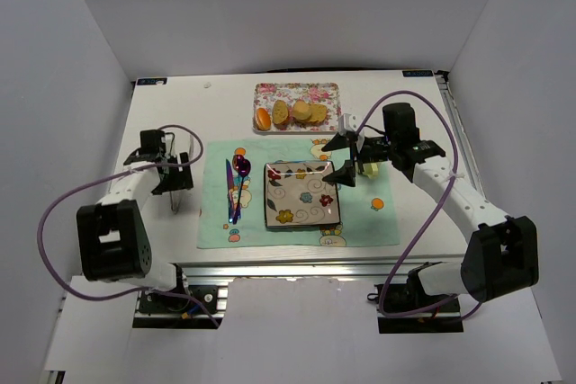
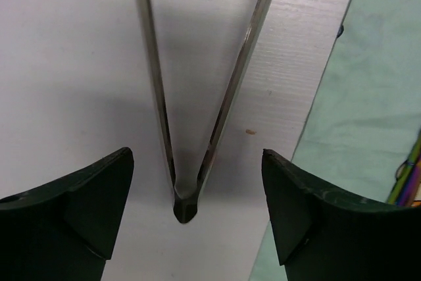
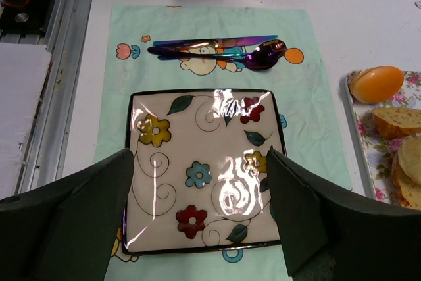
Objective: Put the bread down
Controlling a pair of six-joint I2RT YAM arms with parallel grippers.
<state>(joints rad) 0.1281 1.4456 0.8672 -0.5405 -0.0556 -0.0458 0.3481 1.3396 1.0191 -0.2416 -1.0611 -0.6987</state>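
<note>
The right gripper hangs empty over the flowered plate, its jaws wide apart. In its wrist view the bread lies ahead of it and off to the right, at the end of a floral tray (paler slices sit just beside it). The left gripper, also spread, straddles the hinge end of the tongs on the worktop.

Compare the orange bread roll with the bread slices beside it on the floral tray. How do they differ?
Colour: the bread roll is glossy orange; the slices are paler tan and matte.
Shape: the bread roll is a whole smooth oval; the slices are cut, showing crust and crumb.
Arrangement: the bread roll lies alone at one end; the slices sit packed in a row.
Both rest on the floral tray.
</note>
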